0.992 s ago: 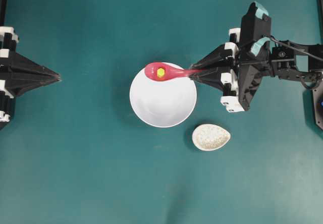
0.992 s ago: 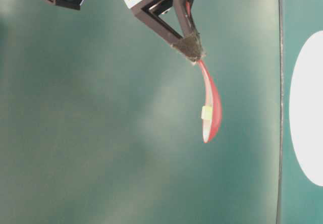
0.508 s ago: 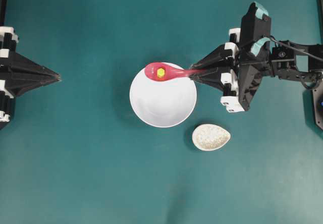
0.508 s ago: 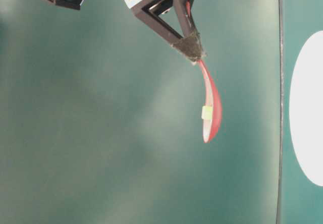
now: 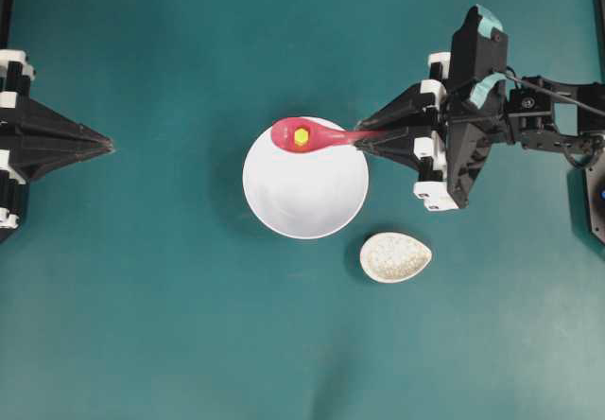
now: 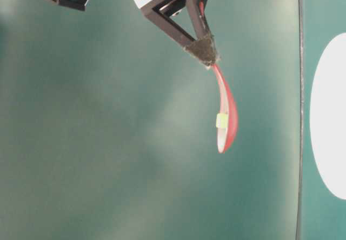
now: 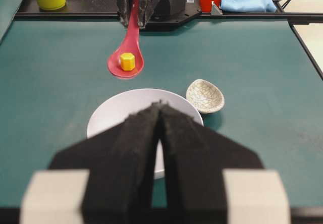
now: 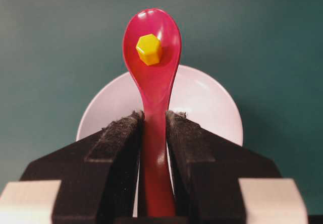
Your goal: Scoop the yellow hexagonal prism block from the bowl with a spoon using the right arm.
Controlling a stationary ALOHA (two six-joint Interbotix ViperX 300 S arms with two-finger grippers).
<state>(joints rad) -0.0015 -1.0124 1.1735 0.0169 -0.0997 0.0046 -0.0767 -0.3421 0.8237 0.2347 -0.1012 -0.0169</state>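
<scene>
Right jaws pinch the spoon (image 5: 317, 136) carrying the yellow block (image 5: 301, 136) above the bowl (image 5: 305, 193); left jaws pressed together

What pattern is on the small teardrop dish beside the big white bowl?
The small teardrop ceramic dish is beige with a fine crackle pattern, clearest in the left wrist view.

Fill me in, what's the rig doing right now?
The right gripper is clamped on the handle of the pink-red spoon, holding it raised above the white bowl. The yellow hexagonal block sits in the spoon's bowl, so the scoop looks done; the white bowl shows nothing else inside. The left gripper is parked off to the side, jaws together, holding nothing. A small speckled spoon rest sits on the table beside the bowl.
</scene>
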